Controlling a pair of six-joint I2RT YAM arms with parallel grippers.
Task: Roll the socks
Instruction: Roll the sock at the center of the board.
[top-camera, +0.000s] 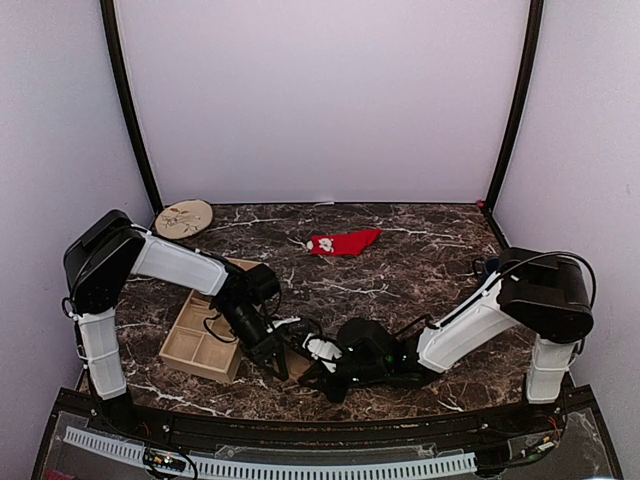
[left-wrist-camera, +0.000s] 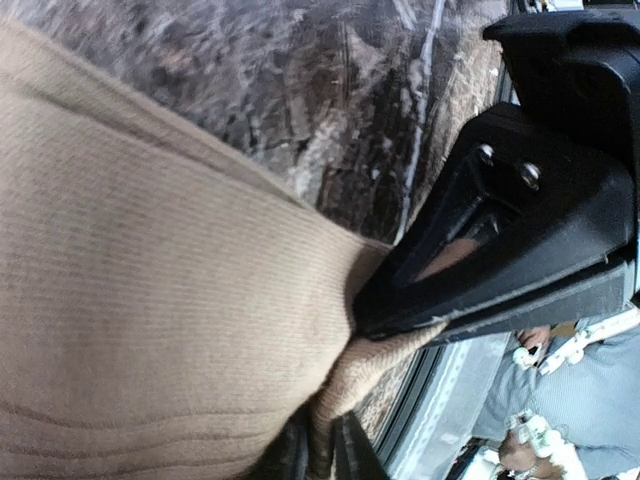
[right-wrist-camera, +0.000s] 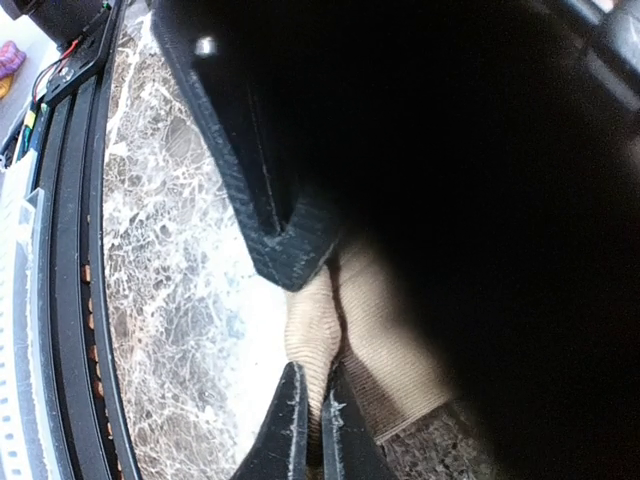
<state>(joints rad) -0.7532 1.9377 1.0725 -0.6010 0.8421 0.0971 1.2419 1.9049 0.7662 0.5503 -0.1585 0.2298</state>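
The tan sock (left-wrist-camera: 150, 300) lies on the marble table near its front edge; in the top view both grippers hide most of it. My left gripper (left-wrist-camera: 322, 445) is shut on a pinched fold of this sock. My right gripper (right-wrist-camera: 318, 405) meets it tip to tip and is shut on another fold of the same tan sock (right-wrist-camera: 385, 340). In the top view the left gripper (top-camera: 275, 365) and the right gripper (top-camera: 318, 372) sit close together. The red sock (top-camera: 345, 242), with its small white patch, lies flat farther back, touched by neither gripper.
A wooden compartment tray (top-camera: 200, 345) stands just left of the left gripper, under that arm. A round pale disc (top-camera: 183, 218) lies at the back left corner. The table's front rail (right-wrist-camera: 60, 300) runs close beside the pinched sock.
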